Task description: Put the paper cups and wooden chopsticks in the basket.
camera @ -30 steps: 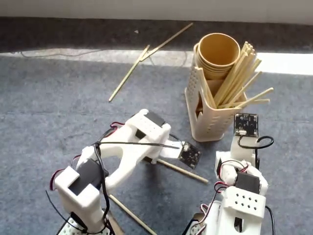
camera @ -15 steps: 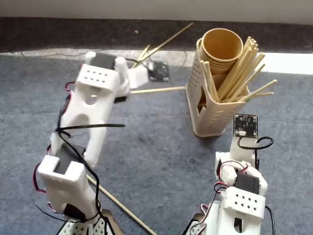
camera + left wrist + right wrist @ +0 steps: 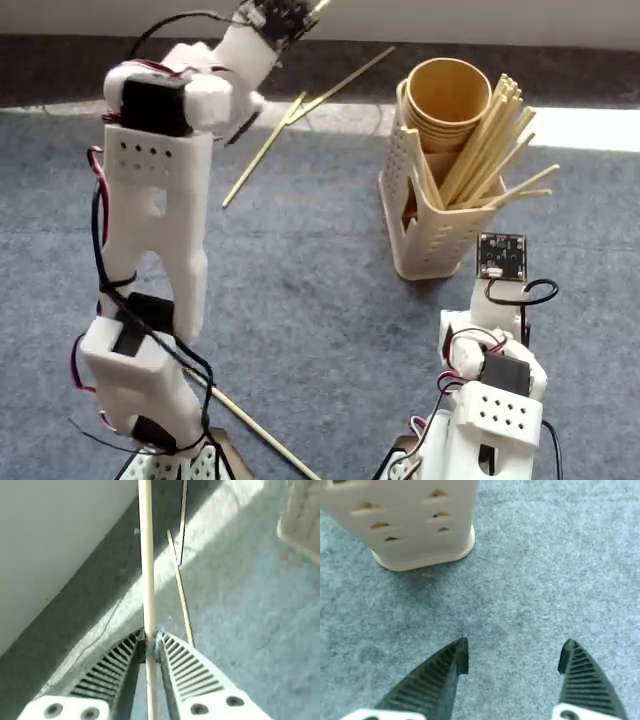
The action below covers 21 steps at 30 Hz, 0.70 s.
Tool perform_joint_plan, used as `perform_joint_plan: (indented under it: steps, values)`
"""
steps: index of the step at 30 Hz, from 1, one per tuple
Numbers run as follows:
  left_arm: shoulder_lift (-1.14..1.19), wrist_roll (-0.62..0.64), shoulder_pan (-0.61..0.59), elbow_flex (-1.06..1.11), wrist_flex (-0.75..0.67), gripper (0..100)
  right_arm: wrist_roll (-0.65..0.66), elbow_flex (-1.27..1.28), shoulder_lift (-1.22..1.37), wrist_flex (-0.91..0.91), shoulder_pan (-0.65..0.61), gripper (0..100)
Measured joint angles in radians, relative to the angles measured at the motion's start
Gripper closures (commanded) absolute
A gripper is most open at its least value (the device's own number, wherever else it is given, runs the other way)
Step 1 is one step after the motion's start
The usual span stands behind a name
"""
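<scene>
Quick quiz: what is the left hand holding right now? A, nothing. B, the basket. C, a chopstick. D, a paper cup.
C: in the left wrist view the left hand is shut on a chopstick.

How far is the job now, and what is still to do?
Done: the paper cups and a bundle of chopsticks stand in the basket. In hand: the left claw is shut on one chopstick. Left: two loose chopsticks on the carpet and another chopstick by the left arm. The right claw is open.
</scene>
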Motion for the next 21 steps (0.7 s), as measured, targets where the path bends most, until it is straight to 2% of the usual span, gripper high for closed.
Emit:
perform_joint_plan:
  steps: [4,7,10,14,18,21]
  values:
    - [0.000,0.345,0.181,-0.204,-0.084,99,0.000,0.012,-0.002,-0.002,0.000,71.0]
    - [-0.002,0.459,0.321,-0.276,-0.203,99,-0.021,0.034,-0.002,-0.041,0.000,71.0]
    - [-0.002,0.483,0.451,-0.281,-0.339,99,-0.028,0.061,-0.002,-0.078,0.000,71.0]
    - [-0.002,0.488,0.565,-0.229,-0.480,99,-0.028,0.063,-0.002,-0.089,0.000,71.0]
    - [0.000,0.486,0.629,-0.109,-0.608,99,-0.029,0.063,-0.002,-0.089,0.000,71.0]
    - [0.000,0.390,0.638,0.028,-0.709,99,-0.029,0.063,-0.002,-0.089,0.000,71.0]
